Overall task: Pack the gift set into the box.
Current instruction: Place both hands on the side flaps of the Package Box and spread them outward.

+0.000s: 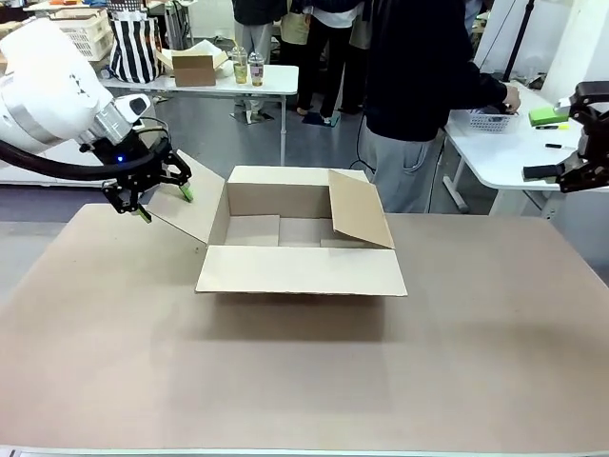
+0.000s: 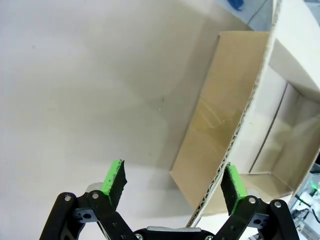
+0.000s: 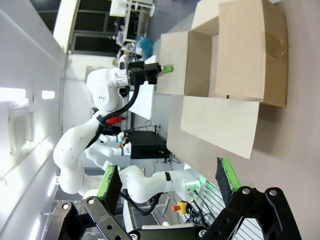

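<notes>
The box (image 1: 276, 195) sits open on the tabletop (image 1: 304, 381), midway between the left and right edges and nearer the far edge. I see bare cardboard on its floor. Its front flap (image 1: 300, 271) lies out flat toward the near edge. The right flap (image 1: 357, 208) stands up and tilts inward over the opening. That's my first worry: if it leans any further, the gift set could catch on it on the way in.

The left flap (image 1: 190, 214) slopes outward, and my left gripper (image 1: 165, 204) is right at its outer edge. Its fingers are apart and clamped on nothing. In the left wrist view the corrugated flap edge (image 2: 240, 135) runs between the pads, just beside one of them. If I close and pull hard here, I reckon the light, empty carton slides or swings round, or the flap creases.

My right gripper (image 1: 538, 145) hangs raised near the tabletop's far right corner, well apart from the box. Its fingers are spread and empty too.

A person (image 1: 419, 95) stands just past the far edge, facing a side table. A fast reach across could come too close to them.
</notes>
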You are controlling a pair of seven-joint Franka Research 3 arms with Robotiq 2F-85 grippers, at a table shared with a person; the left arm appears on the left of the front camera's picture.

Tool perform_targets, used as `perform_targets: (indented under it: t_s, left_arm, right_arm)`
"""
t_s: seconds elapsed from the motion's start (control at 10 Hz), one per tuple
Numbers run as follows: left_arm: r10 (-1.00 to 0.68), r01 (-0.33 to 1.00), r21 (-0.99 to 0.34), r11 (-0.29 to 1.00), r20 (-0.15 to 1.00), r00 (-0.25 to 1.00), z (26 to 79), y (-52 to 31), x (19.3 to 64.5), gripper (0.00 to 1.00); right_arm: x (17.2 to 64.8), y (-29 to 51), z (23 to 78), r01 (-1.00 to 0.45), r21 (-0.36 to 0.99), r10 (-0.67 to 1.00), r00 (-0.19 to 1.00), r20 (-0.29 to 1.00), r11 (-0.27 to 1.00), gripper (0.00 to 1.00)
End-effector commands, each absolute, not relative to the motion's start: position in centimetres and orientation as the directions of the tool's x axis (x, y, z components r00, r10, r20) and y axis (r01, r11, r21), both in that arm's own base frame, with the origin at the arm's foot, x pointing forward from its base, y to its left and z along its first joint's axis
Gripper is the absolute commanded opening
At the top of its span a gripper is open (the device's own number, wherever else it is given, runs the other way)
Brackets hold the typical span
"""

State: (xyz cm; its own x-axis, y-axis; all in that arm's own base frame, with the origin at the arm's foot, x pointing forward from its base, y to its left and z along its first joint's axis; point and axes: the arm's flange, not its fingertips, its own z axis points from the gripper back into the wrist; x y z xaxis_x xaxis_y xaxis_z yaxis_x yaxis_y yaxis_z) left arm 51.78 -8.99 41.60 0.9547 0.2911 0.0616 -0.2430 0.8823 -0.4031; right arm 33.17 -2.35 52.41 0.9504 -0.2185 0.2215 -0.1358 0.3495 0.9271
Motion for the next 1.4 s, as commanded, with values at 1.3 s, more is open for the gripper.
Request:
perform_targets:
  t_s: [1.3]
  left_arm:
    - [0.318,-0.283,-0.324,0.903,0.060,0.946,42.4,-9.8,51.8,1.00]
  right_arm:
    - [46.9,26.4,54.9,-0.409,0.241,0.344,0.899,0.270,0.880,1.00]
